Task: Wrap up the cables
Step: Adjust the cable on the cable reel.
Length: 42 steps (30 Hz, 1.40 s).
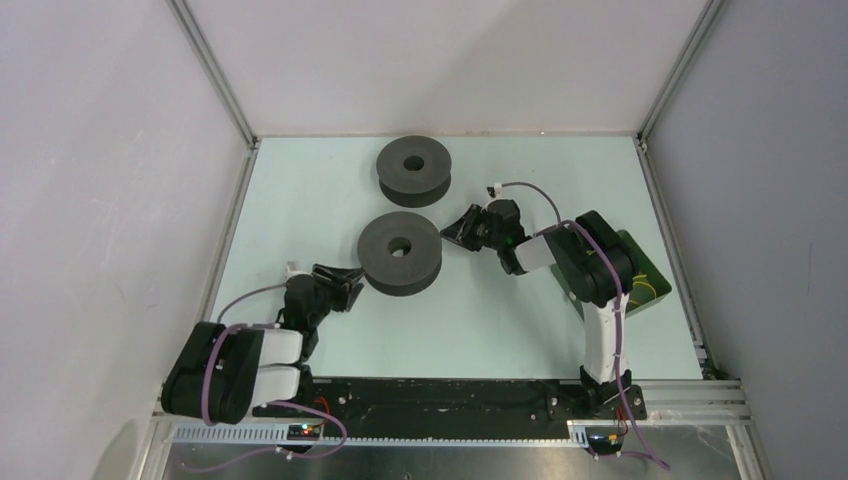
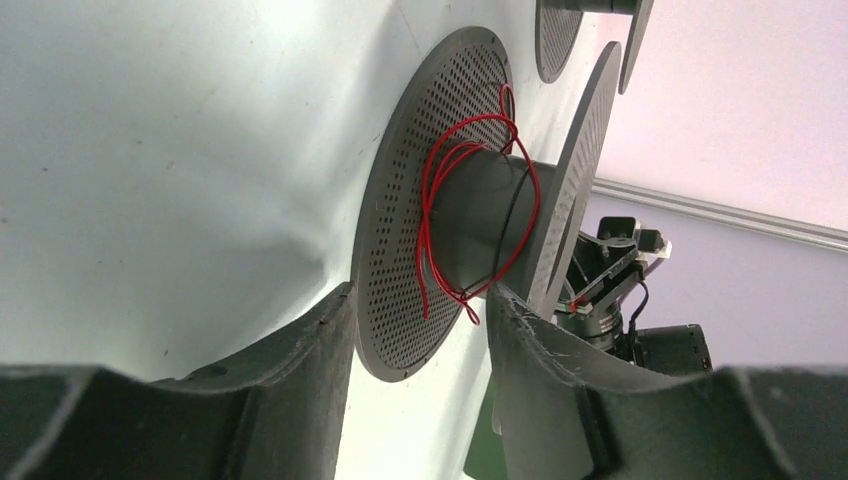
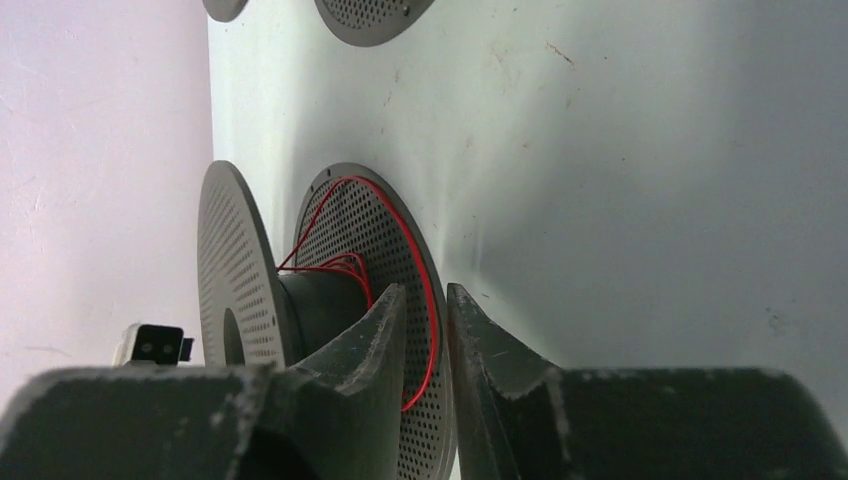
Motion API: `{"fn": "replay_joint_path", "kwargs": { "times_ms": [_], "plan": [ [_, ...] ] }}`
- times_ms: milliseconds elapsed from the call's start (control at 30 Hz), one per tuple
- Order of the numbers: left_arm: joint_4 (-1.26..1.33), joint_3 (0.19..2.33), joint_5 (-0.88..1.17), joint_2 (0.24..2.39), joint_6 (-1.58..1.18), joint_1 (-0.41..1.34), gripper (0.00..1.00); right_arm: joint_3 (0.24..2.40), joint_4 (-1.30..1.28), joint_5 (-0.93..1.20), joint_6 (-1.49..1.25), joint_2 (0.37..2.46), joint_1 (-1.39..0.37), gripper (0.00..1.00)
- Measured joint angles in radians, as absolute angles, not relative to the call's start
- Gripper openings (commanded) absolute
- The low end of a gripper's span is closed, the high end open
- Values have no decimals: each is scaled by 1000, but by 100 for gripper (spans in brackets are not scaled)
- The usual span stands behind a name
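Observation:
The red cable is looped loosely round the core of the near dark grey spool, with one loop lying on the lower flange. My left gripper is at the spool's near-left side; its jaws are open and straddle the lower flange's rim without closing on it. My right gripper is at the spool's right side, its jaws closing on the lower flange's rim and the red loop. A thin yellow line, perhaps the yellow cable, shows on a dark green object under the right arm.
A second dark grey spool stands behind the near one, with no cable visible on it. The dark green object lies at the table's right edge. Walls close the table at left, back and right.

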<state>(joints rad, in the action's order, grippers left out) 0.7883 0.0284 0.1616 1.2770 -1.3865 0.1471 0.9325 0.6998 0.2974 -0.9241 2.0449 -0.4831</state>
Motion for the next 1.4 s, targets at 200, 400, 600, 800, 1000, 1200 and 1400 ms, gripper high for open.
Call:
{"fn": "replay_joint_path", "kwargs": {
  "times_ms": [200,400,600,800,1000,1200,1400],
  "plan": [
    [684,46,133,1194,-1340,146,56,950,691,326,-921,2078,-504,20],
    [633,93,143,1210,-1281,136,55,964,675,327,-910,2083,-529,10],
    [624,127,165,1252,-1243,134,54,966,653,326,-902,2083,-551,2],
    [622,142,183,1285,-1219,134,53,969,632,317,-897,2075,-564,0],
    [622,144,187,1287,-1203,134,53,969,628,302,-917,2073,-574,0],
    [622,144,188,1287,-1202,134,53,969,628,275,-949,2074,-600,0],
    [622,144,190,1290,-1195,134,53,961,641,262,-978,2074,-613,0]
  ]
}}
